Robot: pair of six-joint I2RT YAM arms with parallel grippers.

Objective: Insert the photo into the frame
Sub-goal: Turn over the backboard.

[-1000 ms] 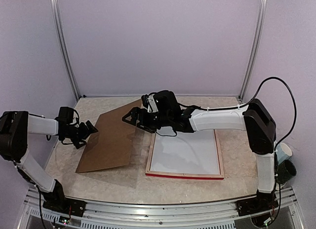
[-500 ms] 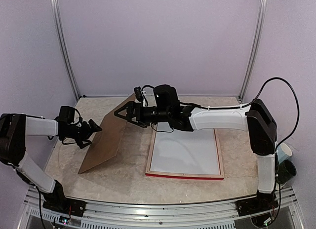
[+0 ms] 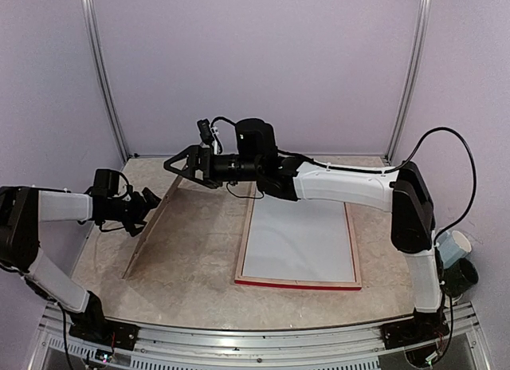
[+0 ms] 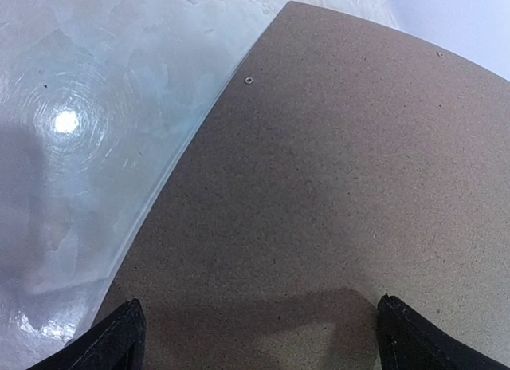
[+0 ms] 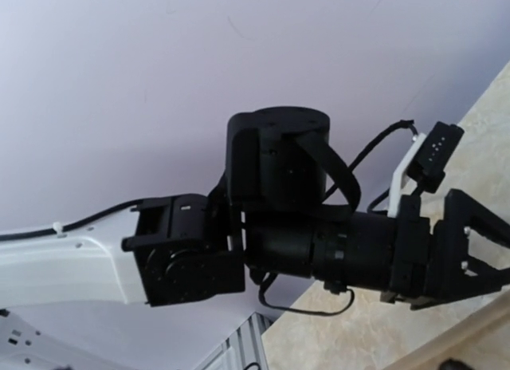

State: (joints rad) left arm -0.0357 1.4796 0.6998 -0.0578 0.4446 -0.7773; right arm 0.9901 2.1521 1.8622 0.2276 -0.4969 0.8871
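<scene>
The frame (image 3: 296, 283) lies flat at centre right, red front edge near me, pale wood sides. A white sheet (image 3: 299, 242) fills it; I cannot tell if it is the photo's back, and no sunset print shows. The brown backing board (image 3: 147, 234) stands almost on edge at the left. My right gripper (image 3: 170, 166) is open at its raised top edge. My left gripper (image 3: 146, 204) is open against the board's left face. In the left wrist view the board (image 4: 335, 186) fills the space between my spread fingertips (image 4: 119, 342). The right wrist view shows my left arm (image 5: 279, 218).
A clear pane's edge (image 4: 171, 186) runs along the board in the left wrist view, over the marble table (image 4: 72, 147). A pale cup (image 3: 459, 246) and a dark object (image 3: 462, 276) sit off the table's right edge. Metal posts (image 3: 103, 75) stand at the back corners.
My right gripper has swung left and up with the board's edge, tipping the board from slanted to nearly upright. My left gripper stays beside the board's left face.
</scene>
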